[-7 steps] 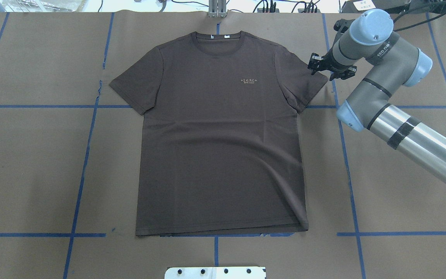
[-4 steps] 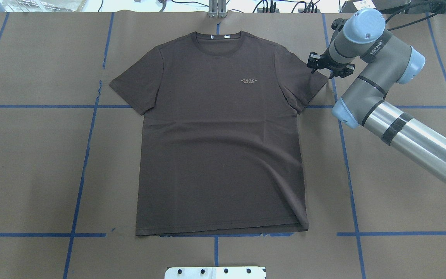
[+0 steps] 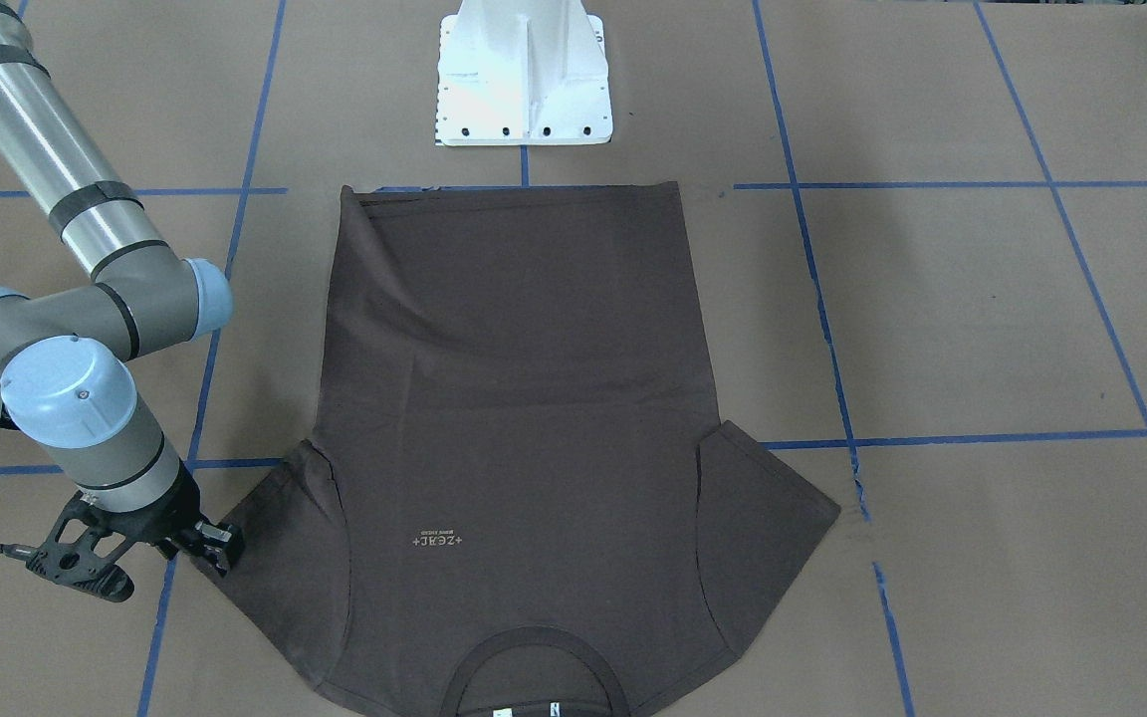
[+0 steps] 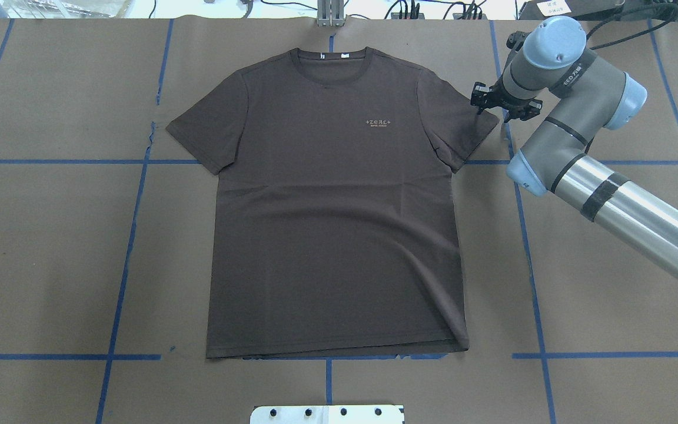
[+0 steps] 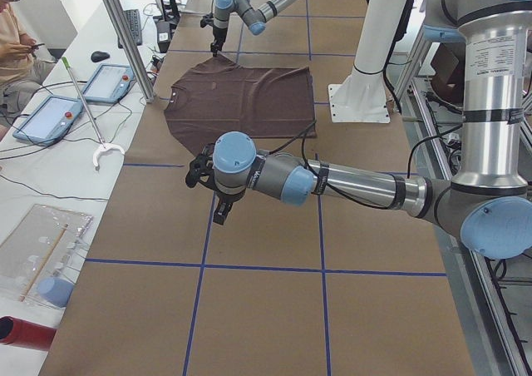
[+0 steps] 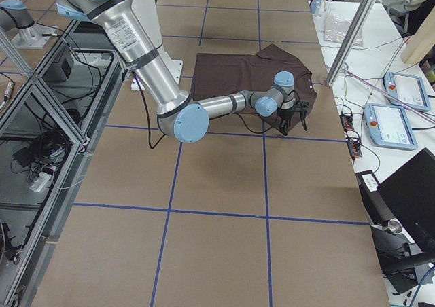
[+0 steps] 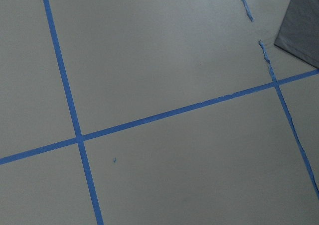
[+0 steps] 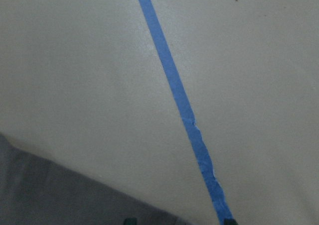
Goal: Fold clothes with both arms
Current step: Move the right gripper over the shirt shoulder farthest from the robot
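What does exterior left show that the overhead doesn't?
Only exterior left: the left arm over bare table short of the T-shirt, plus a seated person and two tablets. Only overhead: the chest lettering and white neck tags. Both: the T-shirt spread flat, right arm at one sleeve.

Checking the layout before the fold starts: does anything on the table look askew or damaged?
Mostly tidy. The T-shirt lies flat, but a diagonal crease runs toward its hem corner on the robot's right. The blue tape line beside the opposite sleeve is torn and jagged.
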`<state>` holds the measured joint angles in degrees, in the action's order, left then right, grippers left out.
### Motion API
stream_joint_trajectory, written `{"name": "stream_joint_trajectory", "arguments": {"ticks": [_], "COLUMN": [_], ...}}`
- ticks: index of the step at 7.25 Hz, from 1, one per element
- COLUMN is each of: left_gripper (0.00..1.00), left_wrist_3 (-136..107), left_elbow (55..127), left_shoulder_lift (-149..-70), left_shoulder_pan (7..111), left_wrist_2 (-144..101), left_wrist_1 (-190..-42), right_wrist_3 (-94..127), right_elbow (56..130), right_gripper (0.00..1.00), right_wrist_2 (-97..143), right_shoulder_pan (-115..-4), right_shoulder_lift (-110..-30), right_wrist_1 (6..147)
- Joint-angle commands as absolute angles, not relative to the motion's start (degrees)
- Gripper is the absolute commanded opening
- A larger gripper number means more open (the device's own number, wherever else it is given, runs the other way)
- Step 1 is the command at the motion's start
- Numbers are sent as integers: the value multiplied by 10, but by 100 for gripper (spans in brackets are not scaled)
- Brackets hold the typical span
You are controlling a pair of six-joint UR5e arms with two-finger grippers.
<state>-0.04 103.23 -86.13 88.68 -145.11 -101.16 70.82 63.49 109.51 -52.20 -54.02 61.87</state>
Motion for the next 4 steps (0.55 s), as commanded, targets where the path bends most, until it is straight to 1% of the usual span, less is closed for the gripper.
{"name": "stream_joint_trajectory", "arguments": {"ticks": [1,2,3,4], "left_gripper": [100,100,100,100], "left_wrist_3": [1,1,2,2], "left_elbow": [1034,1034,1034,1032], "left_shoulder_lift": [-861,-861,-861,-861], "left_shoulder_pan": [887,887,887,887], "left_wrist_2": [-1451,-1451,-1451,-1450], "left_wrist_1": [-1012,-1012,-1012,-1012], "right_wrist_3": [708,711,715,712], "right_elbow": [630,630,630,630], "right_gripper": [58,32,0,0], "right_wrist_2": [1095,1095,1097,1097], "right_shoulder_pan": [-522,-522,-522,-522], "right_shoulder_lift": [-541,-541,-538,-537], "right_wrist_1": [619,619,619,619]}}
